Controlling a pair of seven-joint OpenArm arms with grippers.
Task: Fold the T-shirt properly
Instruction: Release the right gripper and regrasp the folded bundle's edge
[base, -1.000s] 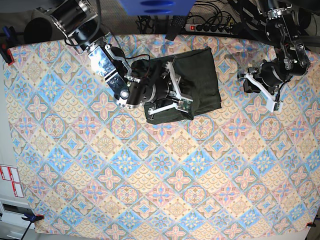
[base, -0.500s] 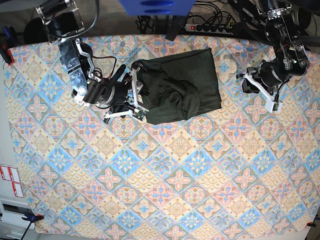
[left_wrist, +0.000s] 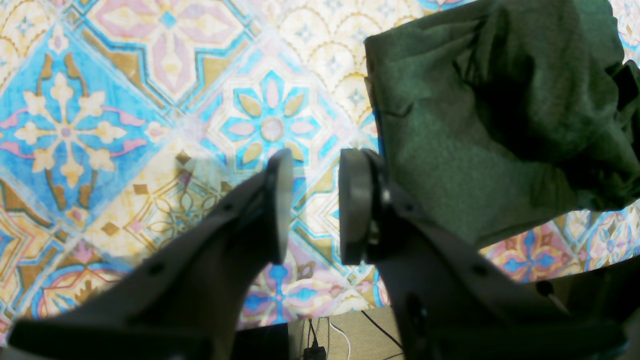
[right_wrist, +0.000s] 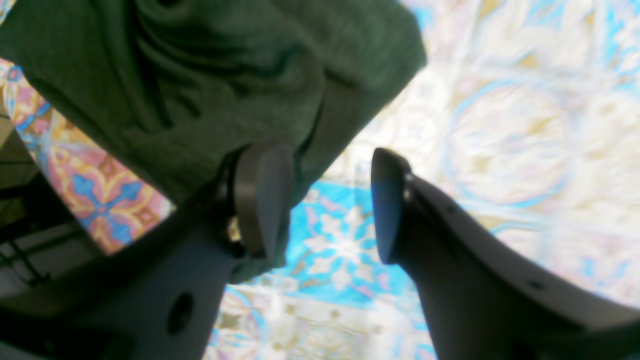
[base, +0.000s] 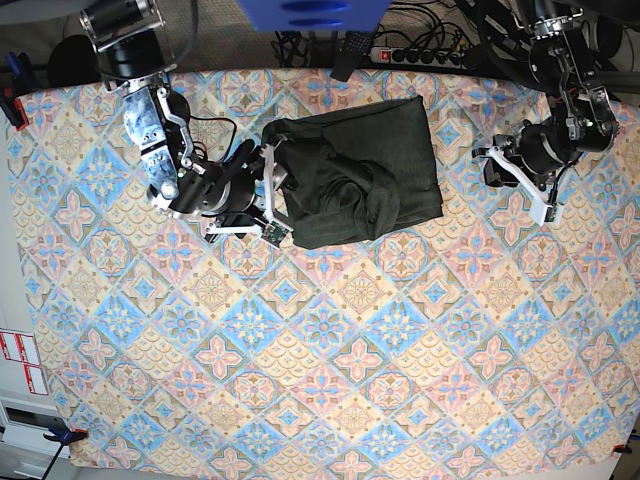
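At the far middle of the patterned tablecloth (base: 330, 350) lies the T-shirt (base: 355, 170), a rumpled bundle. The right gripper (base: 262, 195), jaws apart and empty, sits at its left edge, nearer than the left gripper (base: 520, 185), which hovers well to the right, slightly parted, holding nothing. Both wrist views show cloth beside one pad (right_wrist: 262, 197)

Olive T-shirt (base: 355, 175) — roughly folded, rumpled
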